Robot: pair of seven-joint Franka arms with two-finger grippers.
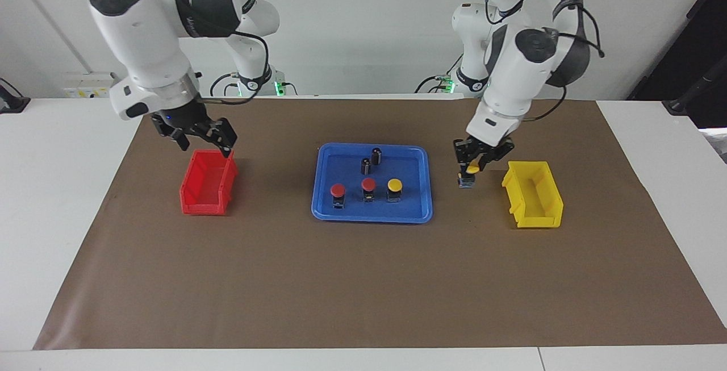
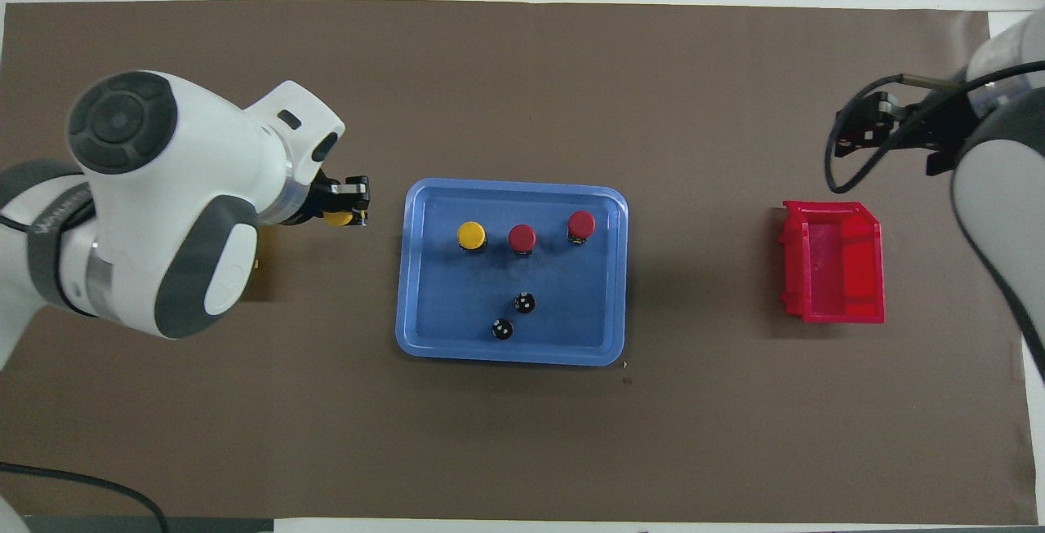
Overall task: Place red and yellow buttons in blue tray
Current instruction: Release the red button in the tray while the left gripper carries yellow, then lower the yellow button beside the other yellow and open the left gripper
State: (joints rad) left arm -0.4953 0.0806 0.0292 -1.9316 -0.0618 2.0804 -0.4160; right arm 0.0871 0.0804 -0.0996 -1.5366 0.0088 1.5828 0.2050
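Mat [image 1: 363, 280] bare around blue tray [image 1: 420, 212], left tool [image 1: 471, 173] gripping yellow button [image 1: 470, 171]

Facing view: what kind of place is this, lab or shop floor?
Most likely a robotics lab bench set up for a sorting demo. Two white arms are mounted at a white table covered by a brown mat, with a blue tray between a red bin and a yellow bin, against a bare wall.
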